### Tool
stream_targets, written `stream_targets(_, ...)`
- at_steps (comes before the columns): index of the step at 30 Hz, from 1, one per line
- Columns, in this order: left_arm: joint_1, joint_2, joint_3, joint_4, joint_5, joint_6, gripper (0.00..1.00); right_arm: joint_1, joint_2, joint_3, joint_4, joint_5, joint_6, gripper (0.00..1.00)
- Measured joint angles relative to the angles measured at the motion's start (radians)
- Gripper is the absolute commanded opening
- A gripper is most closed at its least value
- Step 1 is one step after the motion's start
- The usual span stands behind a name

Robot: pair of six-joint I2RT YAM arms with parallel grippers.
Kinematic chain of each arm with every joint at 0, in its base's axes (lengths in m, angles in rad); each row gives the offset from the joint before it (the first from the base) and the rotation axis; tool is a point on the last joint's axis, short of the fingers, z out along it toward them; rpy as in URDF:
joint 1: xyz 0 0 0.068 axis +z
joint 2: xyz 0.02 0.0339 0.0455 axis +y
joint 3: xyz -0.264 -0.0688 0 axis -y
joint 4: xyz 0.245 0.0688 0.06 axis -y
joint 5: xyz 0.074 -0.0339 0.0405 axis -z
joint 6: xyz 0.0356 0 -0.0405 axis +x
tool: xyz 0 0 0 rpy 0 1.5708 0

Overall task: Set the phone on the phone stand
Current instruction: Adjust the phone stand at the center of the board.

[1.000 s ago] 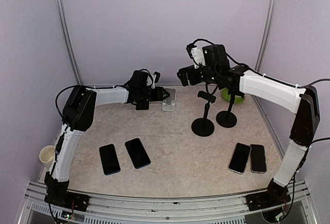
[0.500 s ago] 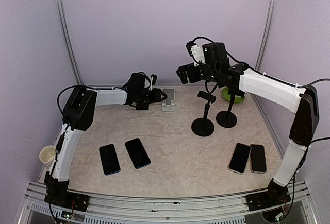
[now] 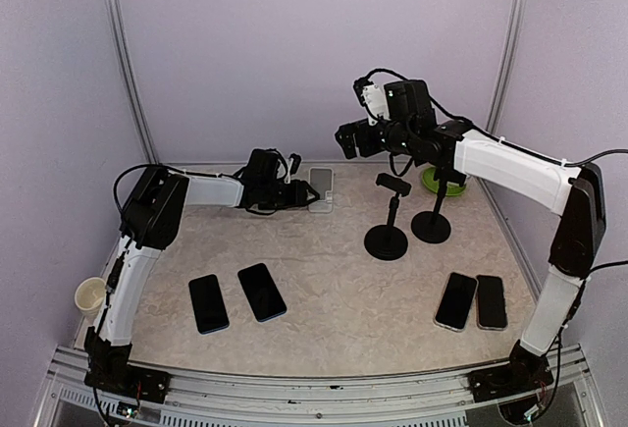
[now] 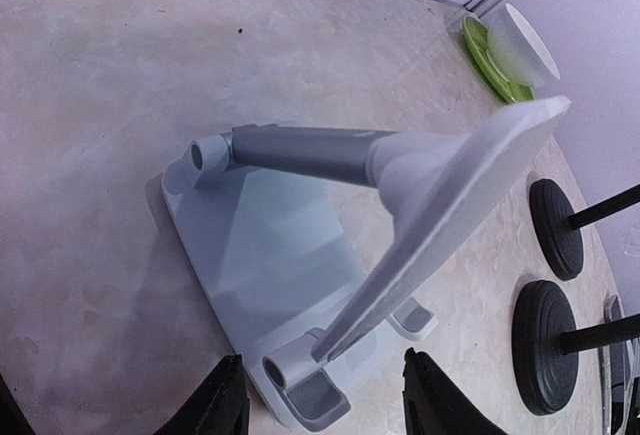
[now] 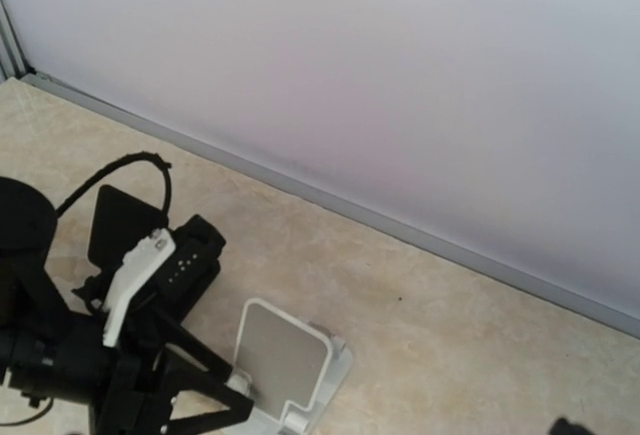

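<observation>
Placement has not begun: the left phones (image 3: pixel 262 292) lie flat on the bench (image 3: pixel 343 290) near its front edge, well apart from the white phone stand (image 3: pixel 320 189) at the back. The left tool (image 3: pixel 297 191) sits low at that stand with its fingers (image 4: pixel 222 405) parted, one on each side of the base's front lip, gripping nothing that I can see. In my judgement it should back straight off without nudging the tilted rest plate, then come down over the nearer phone, pinch it across the long edges, and seat its lower edge in the lip before letting it lean back. The right tool (image 3: pixel 348 140) hangs high, spread wide and empty, above the black stands (image 3: pixel 387 241); the right phones (image 3: pixel 455 300) lie flat near the front.
</observation>
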Motion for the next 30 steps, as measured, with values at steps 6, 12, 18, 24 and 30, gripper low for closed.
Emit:
stream_targets(6,-0.006,-0.005,-0.011,-0.016,-0.004,0.024,0.51,0.000,0.003,0.000,-0.002,-0.002,0.000,1.00)
stream_targets(12,-0.012,-0.005,-0.010,-0.027,-0.031,0.039,0.51,0.000,0.004,0.000,-0.002,-0.003,0.000,1.00)
stream_targets(18,-0.015,-0.001,-0.003,-0.009,-0.041,0.039,0.51,0.000,0.004,-0.001,-0.002,-0.004,0.000,1.00)
stream_targets(24,-0.016,0.027,0.034,0.030,-0.040,0.038,0.51,0.000,0.004,-0.001,-0.002,-0.008,0.001,1.00)
stream_targets(30,-0.026,0.059,0.085,0.057,-0.041,0.038,0.51,0.000,0.004,-0.001,-0.002,-0.013,0.001,1.00)
